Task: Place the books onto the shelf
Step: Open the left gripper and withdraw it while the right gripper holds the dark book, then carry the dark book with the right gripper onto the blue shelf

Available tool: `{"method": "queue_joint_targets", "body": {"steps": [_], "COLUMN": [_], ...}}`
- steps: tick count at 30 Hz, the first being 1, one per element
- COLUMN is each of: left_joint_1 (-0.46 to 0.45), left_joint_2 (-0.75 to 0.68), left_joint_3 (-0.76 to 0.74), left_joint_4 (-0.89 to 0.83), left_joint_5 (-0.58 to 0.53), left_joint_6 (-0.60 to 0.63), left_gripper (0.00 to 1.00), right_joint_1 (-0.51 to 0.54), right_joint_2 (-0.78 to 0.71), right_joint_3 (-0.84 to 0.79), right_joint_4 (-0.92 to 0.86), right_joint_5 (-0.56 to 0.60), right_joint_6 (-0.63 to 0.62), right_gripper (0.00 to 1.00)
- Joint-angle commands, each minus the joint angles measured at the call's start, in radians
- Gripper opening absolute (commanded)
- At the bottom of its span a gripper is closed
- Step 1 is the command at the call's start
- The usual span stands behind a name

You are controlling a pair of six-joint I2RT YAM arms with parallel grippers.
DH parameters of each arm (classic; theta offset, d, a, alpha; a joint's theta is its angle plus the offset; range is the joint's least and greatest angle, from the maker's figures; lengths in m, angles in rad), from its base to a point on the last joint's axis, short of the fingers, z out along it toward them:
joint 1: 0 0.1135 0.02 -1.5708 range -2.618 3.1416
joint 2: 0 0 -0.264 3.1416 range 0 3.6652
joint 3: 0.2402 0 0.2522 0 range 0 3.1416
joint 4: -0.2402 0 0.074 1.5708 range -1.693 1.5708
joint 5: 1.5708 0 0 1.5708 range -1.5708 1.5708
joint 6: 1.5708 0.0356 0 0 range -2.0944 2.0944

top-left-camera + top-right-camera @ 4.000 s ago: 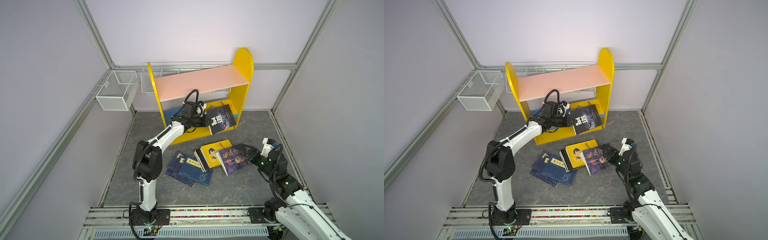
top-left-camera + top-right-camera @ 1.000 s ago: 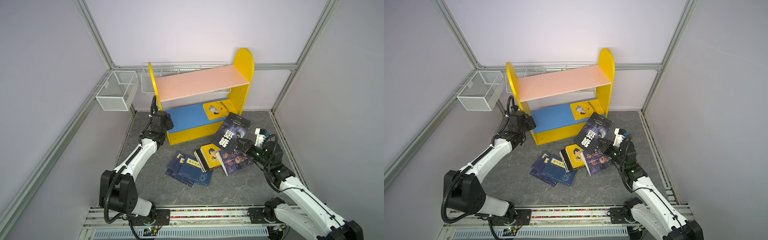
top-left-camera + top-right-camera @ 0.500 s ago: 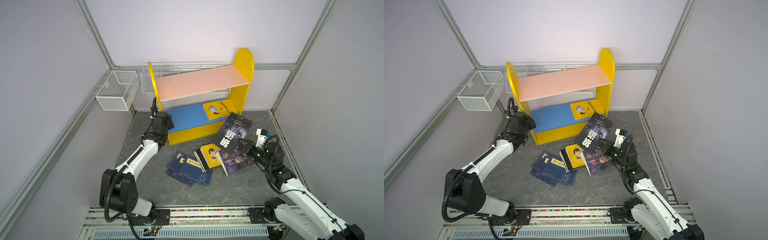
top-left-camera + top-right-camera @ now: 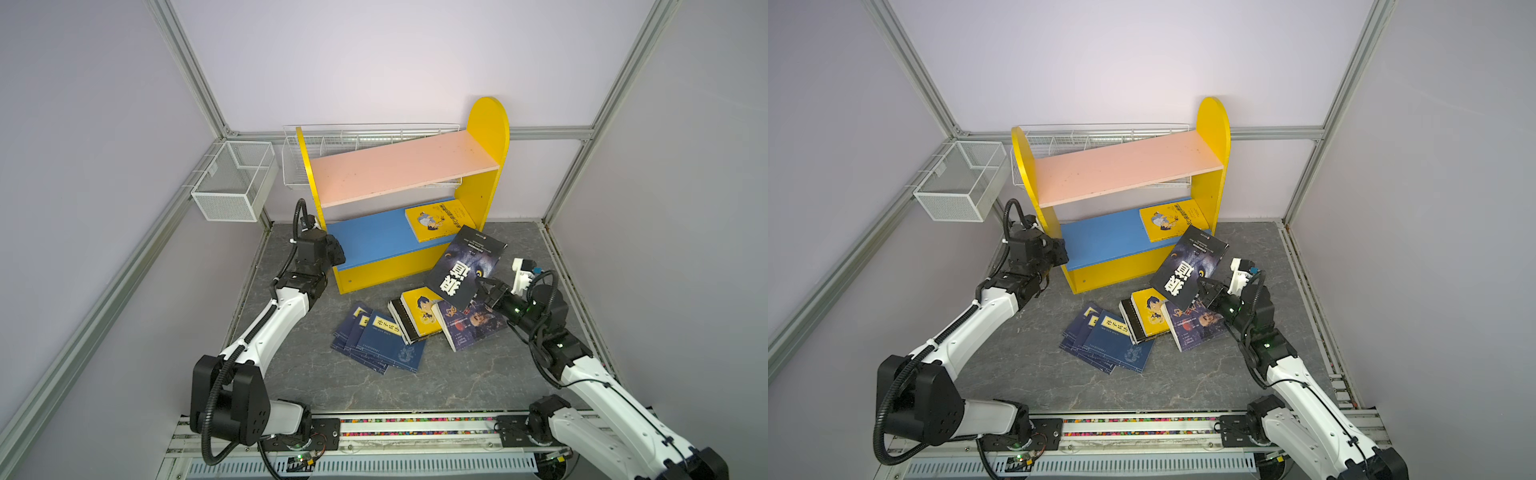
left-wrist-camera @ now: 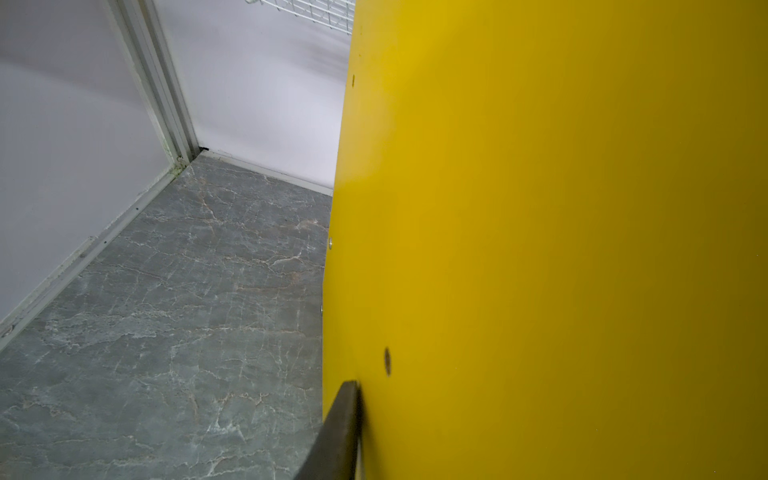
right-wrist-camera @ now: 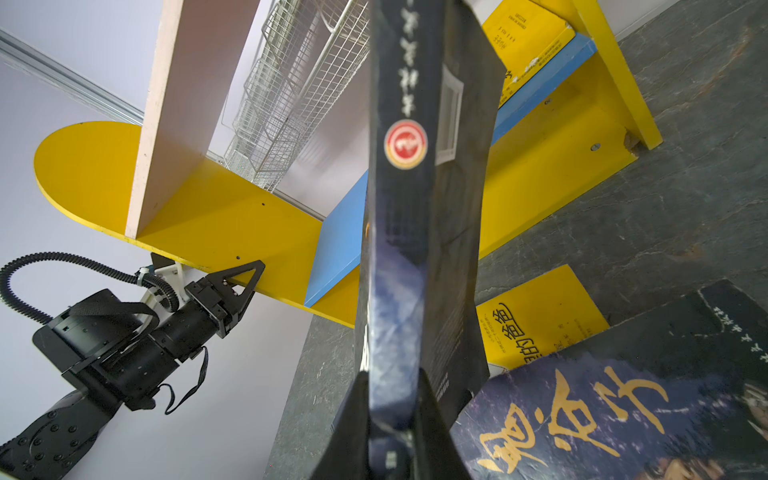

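Both arms extended: left fingers [image 5: 340, 432] pinch shelf [image 4: 486, 137], right fingers [image 6: 434, 424] hold dark book [image 4: 465, 266].

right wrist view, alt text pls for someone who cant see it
The right pincer clamps a dark book edge-on, spine toward the camera. Behind it is the yellow shelf, a yellow book lying on its blue board, with the left pincer at one side panel. Two more books lie on the grey floor.
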Motion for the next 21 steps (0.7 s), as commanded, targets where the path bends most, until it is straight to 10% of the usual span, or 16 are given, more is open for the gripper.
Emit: {"method": "queue_joint_targets", "body": {"steps": [1, 21], "left_joint_1": [-0.031, -0.026], "left_joint_2": [-0.082, -0.270], "left_joint_3": [0.004, -0.140], "left_joint_4": [-0.128, -0.095], "left_joint_5": [0.192, 0.278], "left_joint_6": [0.471, 0.447], "left_gripper": [0.00, 0.00], "right_joint_1": [-0.001, 0.033], "right_joint_2": [-0.012, 0.175], "right_joint_3": [-0.003, 0.106], "right_joint_4": [0.081, 0.265], "right_joint_5": [0.015, 0.004], "right_joint_6": [0.005, 0.081], "right_gripper": [0.06, 0.06]}}
